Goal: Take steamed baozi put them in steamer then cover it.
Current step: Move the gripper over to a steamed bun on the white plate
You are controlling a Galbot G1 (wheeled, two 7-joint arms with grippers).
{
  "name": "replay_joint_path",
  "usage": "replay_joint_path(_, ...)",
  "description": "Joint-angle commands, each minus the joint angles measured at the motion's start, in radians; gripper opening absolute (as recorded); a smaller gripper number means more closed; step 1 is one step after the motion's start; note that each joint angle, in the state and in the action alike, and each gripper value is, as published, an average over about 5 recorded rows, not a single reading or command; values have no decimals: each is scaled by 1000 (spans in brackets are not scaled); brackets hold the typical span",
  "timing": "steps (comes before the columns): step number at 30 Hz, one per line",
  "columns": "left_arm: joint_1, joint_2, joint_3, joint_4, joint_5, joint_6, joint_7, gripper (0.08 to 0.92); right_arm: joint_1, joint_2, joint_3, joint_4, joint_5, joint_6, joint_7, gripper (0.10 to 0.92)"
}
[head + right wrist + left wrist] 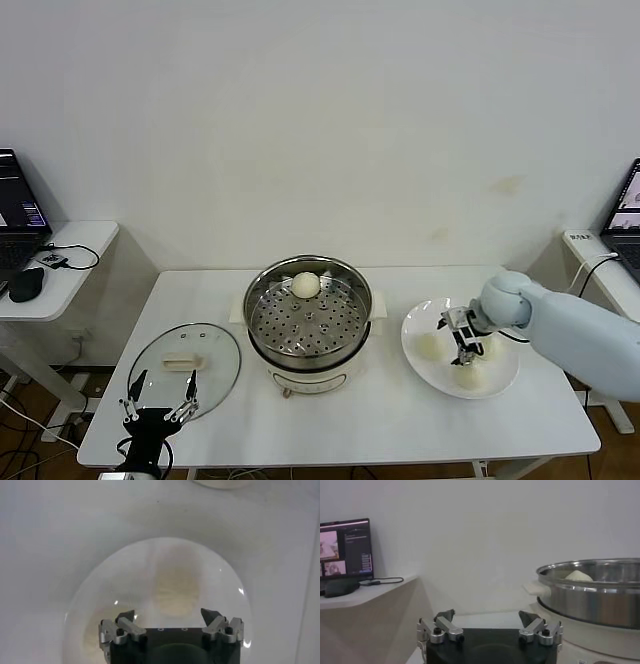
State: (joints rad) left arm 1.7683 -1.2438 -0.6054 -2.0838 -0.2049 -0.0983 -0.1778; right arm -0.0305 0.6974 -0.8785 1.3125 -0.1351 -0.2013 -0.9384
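A: The right gripper is seen low over the white plate, jaws spread with a baozi lined up between them and nothing pinched yet.

B: Three buns are counted on that plate, packed close. A neighbour could be nudged or dented if the jaws are brought down off-centre.

A: Agreed. And soft dough can be squashed if too much squeeze is applied, or dropped on the way if too little.

B: One bun is already sitting on the perforated tray at the far side of the steamer. A careless drop could land on top of it.

A: The left gripper is parked, jaws wide, near the table's front edge by the glass lid. That lid lies close to the edge, so it could be knocked off by a clumsy approach.
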Motion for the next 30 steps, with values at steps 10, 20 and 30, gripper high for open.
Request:
replay_joint_path(10, -1, -1, 1, 3, 1, -3, 0, 823, -33, 64, 34, -71, -26, -1, 7, 699)
replay_joint_path(20, 0, -5, 3, 2, 2, -8, 1, 823, -33, 69, 40, -68, -32, 2, 6, 621)
replay_joint_path(30, 5, -8, 1, -7, 2, -11, 0, 823, 0, 45, 39, -34, -16, 2, -13, 594)
